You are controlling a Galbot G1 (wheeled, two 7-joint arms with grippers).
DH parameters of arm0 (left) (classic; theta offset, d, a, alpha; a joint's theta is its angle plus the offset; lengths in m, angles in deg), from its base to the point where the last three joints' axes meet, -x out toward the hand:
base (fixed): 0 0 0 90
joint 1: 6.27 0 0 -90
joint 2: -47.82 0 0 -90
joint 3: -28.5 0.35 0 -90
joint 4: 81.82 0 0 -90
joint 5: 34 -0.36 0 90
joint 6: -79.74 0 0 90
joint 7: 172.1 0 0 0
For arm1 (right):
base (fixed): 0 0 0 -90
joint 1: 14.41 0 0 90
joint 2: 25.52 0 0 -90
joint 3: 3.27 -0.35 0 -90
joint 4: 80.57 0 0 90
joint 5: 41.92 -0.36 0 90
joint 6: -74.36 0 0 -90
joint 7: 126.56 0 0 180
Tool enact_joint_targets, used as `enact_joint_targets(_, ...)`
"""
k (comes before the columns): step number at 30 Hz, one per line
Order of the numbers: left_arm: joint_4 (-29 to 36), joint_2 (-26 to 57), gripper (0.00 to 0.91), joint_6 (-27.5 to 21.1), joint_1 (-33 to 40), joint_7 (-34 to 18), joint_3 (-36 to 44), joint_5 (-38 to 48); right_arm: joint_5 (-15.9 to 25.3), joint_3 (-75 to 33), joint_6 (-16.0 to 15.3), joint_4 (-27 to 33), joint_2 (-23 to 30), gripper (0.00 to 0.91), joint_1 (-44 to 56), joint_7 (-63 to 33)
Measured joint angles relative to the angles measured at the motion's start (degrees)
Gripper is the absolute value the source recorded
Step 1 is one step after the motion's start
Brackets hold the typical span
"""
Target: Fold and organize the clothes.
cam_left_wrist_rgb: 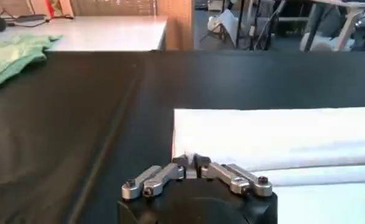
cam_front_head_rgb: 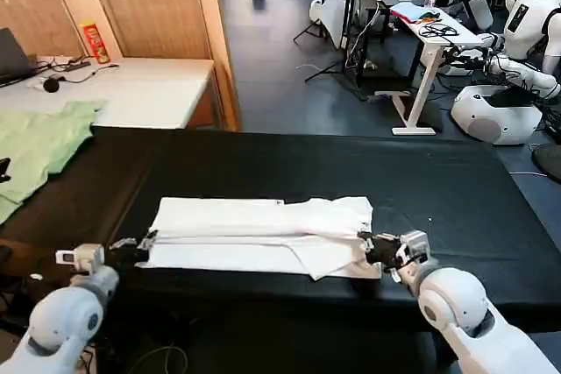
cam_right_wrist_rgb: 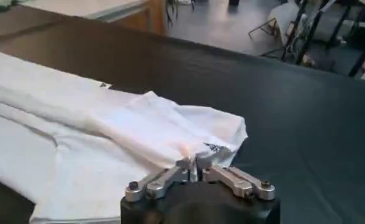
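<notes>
The white T-shirt [cam_front_head_rgb: 263, 229] lies on the black table [cam_front_head_rgb: 368, 164], folded lengthwise into a long band with its plain side up. My left gripper [cam_front_head_rgb: 145, 240] sits at the band's near left corner. In the left wrist view that gripper [cam_left_wrist_rgb: 191, 160] is shut, pinching the edge of the T-shirt [cam_left_wrist_rgb: 279, 134]. My right gripper [cam_front_head_rgb: 368, 245] is at the band's near right end. In the right wrist view it [cam_right_wrist_rgb: 194, 161] is shut on a rumpled fold of the T-shirt [cam_right_wrist_rgb: 78, 134], next to a bit of dark print.
A pale green garment [cam_front_head_rgb: 39, 146] lies at the table's far left. Behind it stands a white table [cam_front_head_rgb: 140, 89] with a red can [cam_front_head_rgb: 92, 41] and cables. Bare black tabletop stretches beyond and to the right of the shirt. Other robots stand at the back right.
</notes>
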Motion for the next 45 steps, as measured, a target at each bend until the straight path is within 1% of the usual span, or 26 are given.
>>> enact_joint_targets(4, 2.4, 0.0, 0.878, 0.0, 0.1, -0.3, -0.8, -1.1, -1.7, -1.7, 0.4, -0.6, 0.6, 0.878, -0.6, -0.9)
enact_joint_targets(7, 2.7, -0.1, 0.878, 0.0, 1.1, -0.6, -0.9, -1.0, -1.8, -2.1, 1.8, 0.2, 1.6, 0.878, -1.8, -2.1)
enact_joint_targets(9, 2.0, -0.6, 0.878, 0.1, 2.5, -1.1, -0.4, -0.5, -0.8, -1.8, 3.5, 1.4, 2.5, 0.878, -3.0, -3.6)
enact_joint_targets(12, -0.4, -1.7, 0.878, 0.2, 5.7, -1.9, 0.9, 1.7, 1.8, -1.0, 5.6, 4.2, 4.7, 0.878, -5.4, -4.6)
enact_joint_targets(21, -10.4, -5.7, 0.878, 0.2, 16.6, -2.8, 5.5, 3.3, 4.2, 1.1, 6.2, 15.5, 12.7, 0.878, -12.2, -5.8)
enact_joint_targets(28, -16.3, -7.3, 0.878, 0.5, 20.8, -2.4, 6.7, 3.7, 5.1, 1.0, 6.5, 21.3, 17.3, 0.878, -14.2, -6.4)
enact_joint_targets(29, -17.0, -7.4, 0.878, 0.5, 21.1, -2.3, 6.7, 3.9, 5.3, 1.0, 6.7, 21.8, 17.9, 0.819, -14.4, -6.3)
enact_joint_targets(32, -18.8, -7.8, 0.878, 0.6, 21.9, -2.1, 6.8, 4.2, 5.6, 1.0, 7.0, 23.2, 19.1, 0.751, -15.0, -6.3)
enact_joint_targets(33, -19.4, -7.9, 0.780, 0.7, 22.1, -2.1, 6.9, 4.2, 5.8, 1.0, 7.0, 23.6, 19.7, 0.702, -15.2, -6.3)
enact_joint_targets(34, -19.9, -8.1, 0.761, 0.7, 22.3, -2.1, 6.9, 4.2, 6.0, 0.9, 7.0, 24.0, 20.0, 0.673, -15.4, -6.2)
enact_joint_targets(35, -20.3, -8.2, 0.722, 0.7, 22.4, -2.1, 6.9, 4.3, 6.1, 0.9, 7.0, 24.4, 20.4, 0.634, -15.5, -6.2)
enact_joint_targets(36, -20.9, -8.2, 0.585, 0.7, 22.6, -2.1, 6.9, 4.3, 6.3, 0.8, 7.0, 24.6, 20.7, 0.546, -15.5, -6.2)
enact_joint_targets(37, -21.2, -8.2, 0.312, 0.7, 22.6, -2.1, 6.9, 4.3, 6.4, 0.8, 7.0, 24.8, 21.1, 0.497, -15.5, -6.1)
enact_joint_targets(38, -21.3, -8.3, 0.244, 0.7, 22.7, -2.1, 6.9, 4.4, 6.5, 0.8, 7.1, 25.0, 21.3, 0.439, -15.5, -6.1)
enact_joint_targets(39, -21.5, -8.3, 0.176, 0.7, 22.7, -2.1, 6.9, 4.5, 6.7, 0.8, 7.1, 25.1, 21.6, 0.341, -15.5, -6.1)
enact_joint_targets(40, -21.6, -8.3, 0.176, 0.7, 22.7, -2.0, 6.9, 4.5, 7.0, 0.8, 7.2, 25.3, 21.9, 0.312, -15.5, -6.0)
enact_joint_targets(42, -21.9, -8.2, 0.156, 0.8, 22.7, -2.0, 6.9, 4.2, 7.5, 0.6, 7.4, 25.6, 22.3, 0.146, -15.4, -5.8)
enact_joint_targets(43, -22.0, -8.3, 0.127, 0.8, 22.7, -2.1, 6.9, 3.7, 7.8, 0.6, 7.5, 25.7, 22.5, 0.078, -15.3, -5.7)
enact_joint_targets(44, -22.3, -8.4, 0.107, 0.8, 22.8, -2.1, 6.9, 3.3, 8.0, 0.4, 7.6, 25.8, 22.8, 0.068, -15.2, -5.6)
enact_joint_targets(45, -22.4, -8.5, 0.049, 0.9, 22.9, -2.1, 6.9, 2.8, 8.3, 0.3, 7.7, 25.8, 23.1, 0.059, -15.0, -5.6)
